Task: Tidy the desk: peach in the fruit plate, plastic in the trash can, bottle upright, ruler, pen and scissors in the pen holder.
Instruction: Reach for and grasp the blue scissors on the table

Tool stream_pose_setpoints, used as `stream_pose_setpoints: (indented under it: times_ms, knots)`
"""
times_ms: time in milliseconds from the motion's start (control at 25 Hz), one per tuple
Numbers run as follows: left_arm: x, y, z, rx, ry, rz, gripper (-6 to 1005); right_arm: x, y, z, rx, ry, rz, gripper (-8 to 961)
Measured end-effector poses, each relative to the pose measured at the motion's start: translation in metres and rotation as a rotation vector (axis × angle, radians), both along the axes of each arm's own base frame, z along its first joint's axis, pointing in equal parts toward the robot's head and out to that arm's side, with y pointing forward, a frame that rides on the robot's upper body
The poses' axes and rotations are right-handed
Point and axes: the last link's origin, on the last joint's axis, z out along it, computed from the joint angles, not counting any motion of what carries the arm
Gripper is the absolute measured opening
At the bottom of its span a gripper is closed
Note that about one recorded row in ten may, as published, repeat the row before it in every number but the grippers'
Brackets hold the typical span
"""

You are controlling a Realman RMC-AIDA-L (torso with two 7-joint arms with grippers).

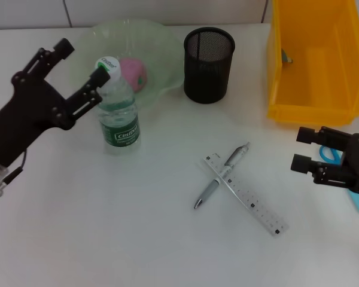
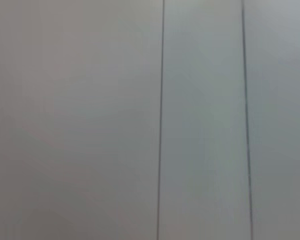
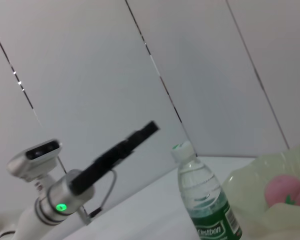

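Nearest in the head view, a clear plastic ruler (image 1: 246, 194) lies on the white table (image 1: 137, 239), crossed over a silver pen (image 1: 221, 175). To their right, the right gripper (image 1: 303, 149) hangs well above the table with its black fingers spread apart, empty; blue-handled scissors (image 1: 341, 173) lie partly hidden beneath it. At the left, the left gripper (image 1: 82, 60) reaches in on a raised, tilted arm, fingers wide open and holding nothing, one fingertip just beside the cap of the upright clear water bottle with a green label (image 1: 118, 107). Behind the bottle, a pink peach (image 1: 134, 73) sits in the translucent green fruit plate (image 1: 161, 48). A black mesh pen holder (image 1: 209, 57) stands right of the plate, and a yellow plastic bin (image 1: 314, 57) stands far right.

Only a grey panelled wall (image 2: 90, 120) fills the left wrist view.

From the right wrist view, the bottle (image 3: 205, 200) stands upright between the left gripper (image 3: 140, 135) and the plate (image 3: 255, 200) holding the peach (image 3: 285, 192).
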Motion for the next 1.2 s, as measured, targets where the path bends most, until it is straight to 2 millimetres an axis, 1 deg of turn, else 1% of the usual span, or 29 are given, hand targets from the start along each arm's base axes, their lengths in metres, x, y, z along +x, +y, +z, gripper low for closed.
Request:
stream_pose_setpoints:
  times_ms: [80,120,160,200,240,280,320,400,440,480,520,560,600,640,680,720,840,880,920,1040,1080,1120,1160,1200]
  knots:
    - [0.001,-0.007,0.01,-0.034,-0.049,-0.031,785,0.0,0.002,0.003,0.005,0.007,-0.01,816]
    - [0.001,-0.007,0.01,-0.034,-0.049,-0.031,807,0.0,0.003,0.005,0.005,0.007,-0.016,817]
    - [0.0,-0.011,0.016,-0.077,-0.066,-0.046,829,0.001,0.005,0.008,0.006,0.006,-0.024,817]
    - [0.0,-0.011,0.016,-0.077,-0.066,-0.046,828,0.001,0.007,0.012,0.004,0.003,-0.031,817]
    - [-0.004,-0.02,0.025,-0.23,-0.055,-0.072,827,0.001,0.01,0.016,0.001,-0.002,-0.036,817]
    - [-0.009,-0.026,0.025,-0.355,-0.004,-0.086,827,-0.001,0.017,0.025,-0.017,-0.02,-0.054,817]
    - [-0.009,-0.026,0.025,-0.355,-0.004,-0.086,826,-0.001,0.017,0.025,-0.017,-0.02,-0.054,817]
    - [-0.014,-0.034,0.019,-0.501,0.066,-0.092,824,-0.003,0.025,0.035,-0.059,-0.054,-0.088,817]
    - [-0.015,-0.036,0.017,-0.536,0.085,-0.092,824,-0.005,0.029,0.04,-0.097,-0.088,-0.108,817]
    - [-0.017,-0.043,0.006,-0.628,0.149,-0.101,824,-0.013,0.039,0.05,-0.174,-0.178,-0.142,817]
    - [-0.017,-0.043,0.006,-0.628,0.149,-0.101,824,-0.013,0.039,0.05,-0.174,-0.178,-0.142,817]
    - [-0.015,-0.044,-0.002,-0.677,0.185,-0.113,824,-0.023,0.046,0.06,-0.234,-0.278,-0.183,817]
    - [-0.015,-0.044,-0.002,-0.677,0.185,-0.113,824,-0.023,0.046,0.06,-0.234,-0.278,-0.183,817]
    - [-0.014,-0.045,-0.005,-0.699,0.2,-0.119,824,-0.03,0.049,0.065,-0.27,-0.35,-0.219,817]
    - [-0.009,-0.042,-0.01,-0.736,0.228,-0.138,824,-0.047,0.054,0.073,-0.307,-0.496,-0.276,817]
    - [-0.009,-0.042,-0.01,-0.736,0.228,-0.138,824,-0.047,0.054,0.073,-0.307,-0.496,-0.276,817]
    - [-0.004,-0.038,-0.016,-0.77,0.254,-0.157,824,-0.073,0.057,0.081,-0.315,-0.658,-0.398,816]
    - [-0.004,-0.038,-0.016,-0.77,0.254,-0.157,824,-0.086,0.056,0.085,-0.296,-0.723,-0.467,817]
    - [-0.004,-0.038,-0.016,-0.77,0.254,-0.157,824,-0.086,0.056,0.085,-0.296,-0.723,-0.467,817]
    - [0.002,-0.027,-0.024,-0.774,0.283,-0.138,824,-0.1,0.054,0.086,-0.253,-0.79,-0.543,817]
    - [0.002,-0.027,-0.024,-0.774,0.283,-0.138,825,-0.101,0.052,0.084,-0.216,-0.84,-0.598,817]
    - [0.002,-0.027,-0.024,-0.774,0.283,-0.138,825,-0.101,0.052,0.084,-0.216,-0.84,-0.598,817]
    - [0.002,-0.027,-0.024,-0.774,0.283,-0.138,825,-0.097,0.051,0.083,-0.179,-0.898,-0.661,817]
    - [0.002,-0.022,-0.028,-0.773,0.299,-0.12,825,-0.097,0.051,0.083,-0.179,-0.898,-0.661,817]
